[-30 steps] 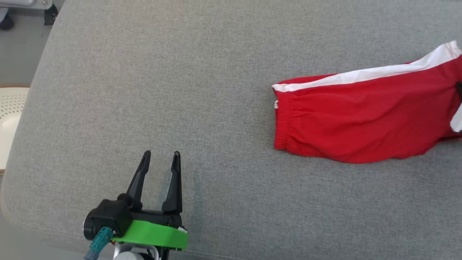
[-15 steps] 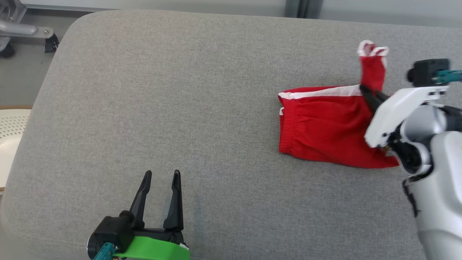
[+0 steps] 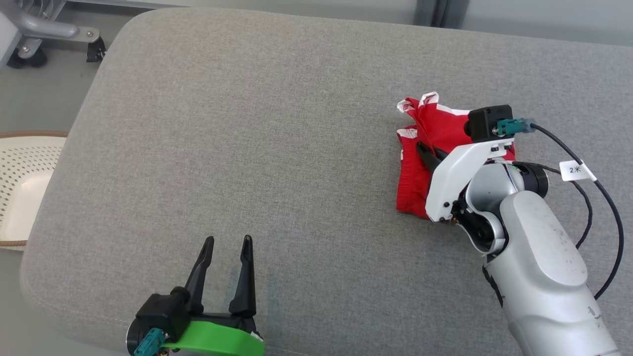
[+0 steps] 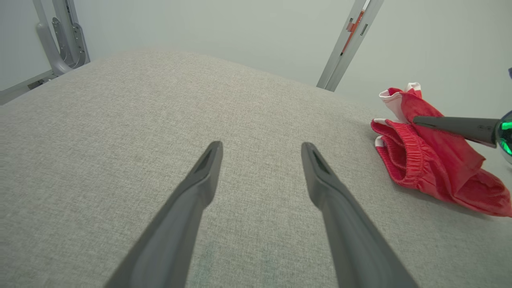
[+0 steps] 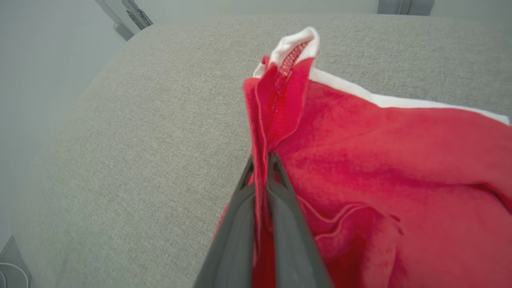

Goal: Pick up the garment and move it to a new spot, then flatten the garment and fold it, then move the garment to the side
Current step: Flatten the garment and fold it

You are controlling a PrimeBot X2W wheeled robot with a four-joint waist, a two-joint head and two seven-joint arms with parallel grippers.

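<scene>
The garment (image 3: 415, 178) is a pair of red shorts with white side trim, lying doubled over at the right of the grey cushion (image 3: 277, 123). My right gripper (image 3: 423, 148) is shut on a raised fold of the garment (image 5: 360, 168), its hem and white trim standing up past the fingertips (image 5: 273, 160). From the left wrist view the garment (image 4: 436, 168) lies at the right, with the right gripper's dark finger (image 4: 452, 124) across it. My left gripper (image 3: 229, 241) hovers open near the cushion's front edge, far left of the garment, nothing between its fingers (image 4: 204, 172).
A white perforated basket (image 3: 22, 188) stands on the floor left of the cushion. A grey metal frame with a caster (image 3: 54, 34) is at the top left. A black cable with a white tag (image 3: 576, 170) loops off my right wrist.
My right gripper has carried the garment's far end leftward over the rest, so the shorts went from spread out to folded. The head camera also tilted. The left gripper stayed open in place.
</scene>
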